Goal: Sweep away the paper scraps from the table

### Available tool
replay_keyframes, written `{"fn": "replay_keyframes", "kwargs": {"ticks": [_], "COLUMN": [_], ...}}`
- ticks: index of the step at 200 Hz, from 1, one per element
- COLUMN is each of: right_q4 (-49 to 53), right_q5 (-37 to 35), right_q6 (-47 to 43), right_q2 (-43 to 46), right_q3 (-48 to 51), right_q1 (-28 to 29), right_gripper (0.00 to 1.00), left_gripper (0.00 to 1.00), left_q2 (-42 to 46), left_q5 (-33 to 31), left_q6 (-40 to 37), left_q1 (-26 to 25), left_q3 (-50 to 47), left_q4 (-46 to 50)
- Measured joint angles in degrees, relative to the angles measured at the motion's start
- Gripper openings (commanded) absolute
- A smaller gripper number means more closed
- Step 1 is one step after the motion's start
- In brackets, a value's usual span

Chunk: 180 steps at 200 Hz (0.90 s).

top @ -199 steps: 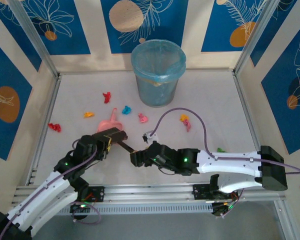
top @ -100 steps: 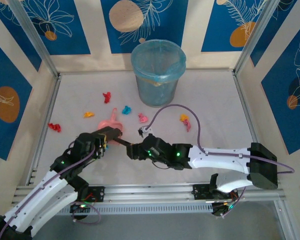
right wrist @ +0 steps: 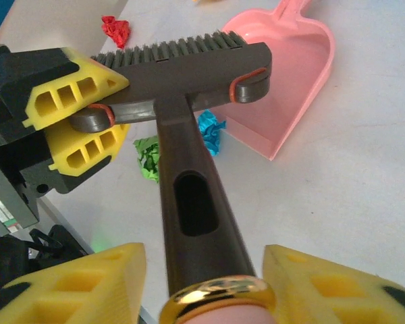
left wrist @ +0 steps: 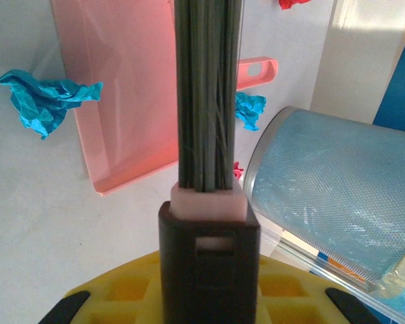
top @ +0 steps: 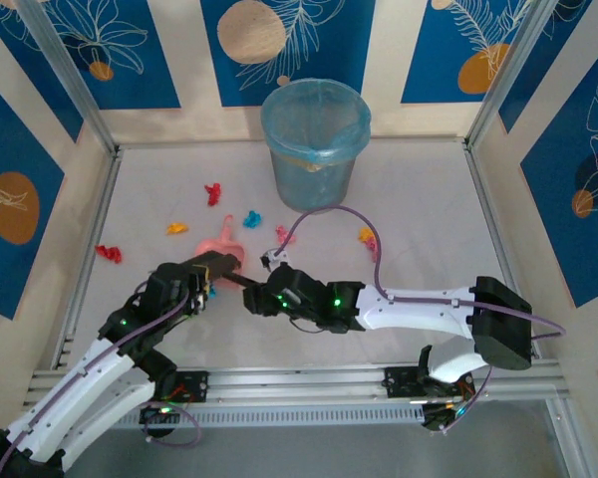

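The bin (top: pixel 314 149) stands at the far middle of the tabletop (top: pixel 419 189). The dustpan (top: pixel 219 242) lies nearer and to its left, handle toward the far edge. Scraps (top: pixel 214 192) lie scattered: some left of the dustpan, some between dustpan and bin, two further right. Just on the near side of the dustpan, the brush (right wrist: pixel 185 155) spans between the claws. The left claw (top: pixel 222 265) clamps its head, and its handle runs right, between the fingers of the right claw (top: pixel 256 299), with a gap each side. Two more scraps lie under the brush head, beside the dustpan's mouth.
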<state>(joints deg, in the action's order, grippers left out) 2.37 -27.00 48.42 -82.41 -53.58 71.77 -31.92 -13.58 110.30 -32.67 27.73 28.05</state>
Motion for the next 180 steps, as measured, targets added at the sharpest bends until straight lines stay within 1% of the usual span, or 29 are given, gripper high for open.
{"fn": "replay_keyframes", "kwargs": {"ticks": [58, 61, 66, 75, 82, 88, 96, 104, 105, 107, 116, 130, 144, 163, 180], "right_q4": [0.92, 0.96, 1.11, 1.36, 1.49, 1.40, 1.55, 1.66, 1.70, 1.79, 2.27, 3.02, 2.75, 2.91, 4.44], "right_q5": [0.04, 0.02, 0.02, 0.00, 0.02, 0.00, -0.15, -0.24, -0.26, -0.35, -0.61, -0.68, -1.07, -1.29, -1.68], "right_q6": [-1.25, -1.27, -1.49, -1.60, -1.86, -1.95, -2.03, -2.29, -2.40, -2.38, -2.56, -2.78, -3.26, -3.69, -3.37], "right_q2": [-0.37, -0.44, -0.44, -0.44, -0.44, -0.44, -0.42, -0.42, -0.42, -0.42, -0.17, 1.20, 4.48, 11.65, 18.86], "right_q3": [-1.42, -1.51, -1.62, -1.79, -1.88, -1.99, -2.10, -2.10, -2.10, -2.10, -2.10, -1.64, -0.26, 2.71, 5.49], "right_q1": [0.11, 0.11, 0.11, 0.11, 0.11, 0.11, 0.11, 0.11, 0.11, 0.11, 0.11, 0.13, 0.39, 0.79, 0.81], "right_gripper": [0.17, 0.16, 0.13, 0.08, 0.04, 0.00, 0.00, 0.00, 0.00, 0.00, 0.00, 0.00, 0.00, 0.00, 0.00], "left_gripper": [0.00, 0.04, 0.14, 0.25, 0.36, 0.50, 0.63, 0.82, 0.83, 0.87, 0.99, 1.00, 1.00, 1.00, 1.00], "left_q2": [0.76, 0.83, 1.01, 1.20, 1.51, 1.81, 2.40, 3.23, 3.37, 3.67, 5.11, 8.20, 12.11, 18.36, 21.16], "left_q5": [-0.63, -0.63, -0.63, -0.63, -0.66, -0.59, -0.52, -0.68, -0.57, -0.55, -0.96, -1.40, -1.62, -2.38, -2.82], "left_q6": [0.63, 0.61, 0.59, 0.46, 0.15, -0.74, -1.73, -2.99, -3.10, -4.39, -6.67, -11.45, -16.63, -24.83, -32.46], "left_q1": [0.46, 0.50, 0.52, 0.52, 0.52, 0.52, 0.50, 0.52, 0.52, 0.52, 0.52, 0.52, 0.52, 0.52, 0.52], "left_q3": [-0.02, 0.00, -0.02, -0.02, -0.07, -0.17, -0.33, -0.46, -0.48, -0.48, -0.48, -0.48, -0.72, -0.94, -0.28], "left_q4": [0.76, 0.76, 0.74, 0.70, 0.55, 0.07, -0.87, -1.97, -2.03, -2.27, -3.19, -4.59, -5.62, -6.32, -5.62]}}
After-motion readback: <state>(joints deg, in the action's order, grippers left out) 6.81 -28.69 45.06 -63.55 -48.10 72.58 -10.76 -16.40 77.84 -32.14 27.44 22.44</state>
